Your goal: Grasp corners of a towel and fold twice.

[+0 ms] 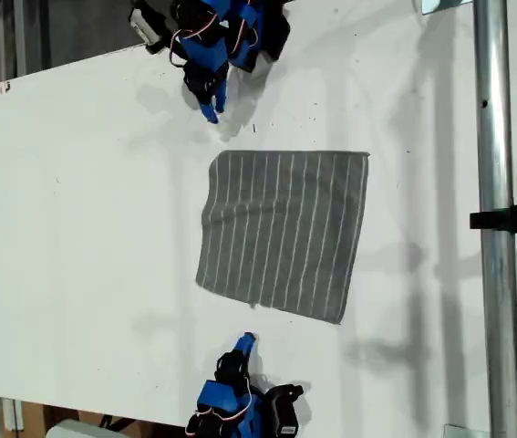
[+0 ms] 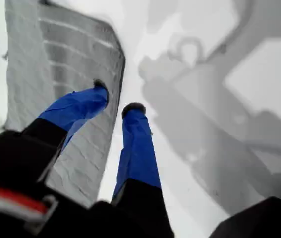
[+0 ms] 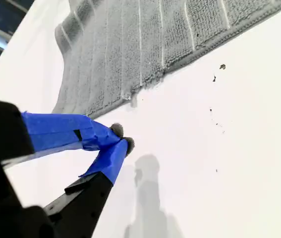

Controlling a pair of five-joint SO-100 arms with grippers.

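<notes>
The towel (image 1: 281,233), grey with thin white stripes, lies flat and unfolded on the white table (image 1: 76,228). Its corners (image 1: 220,155) (image 1: 367,153) (image 1: 199,281) (image 1: 338,321) all rest on the surface. My first gripper (image 1: 212,109) (image 2: 116,96) hovers open at the exterior view's top, just short of the nearest corner, with the towel (image 2: 66,64) beside one finger and nothing between the jaws. My second gripper (image 1: 247,340) (image 3: 122,138) is shut on nothing at the exterior view's bottom, a short way from the towel (image 3: 130,44) edge, which has a small frayed spot.
A metal pole (image 1: 493,228) with a black clamp (image 1: 513,219) runs down the exterior view's right. The table's edge slants across the exterior view's upper left. Both arm bases sit at the exterior view's top and bottom edges.
</notes>
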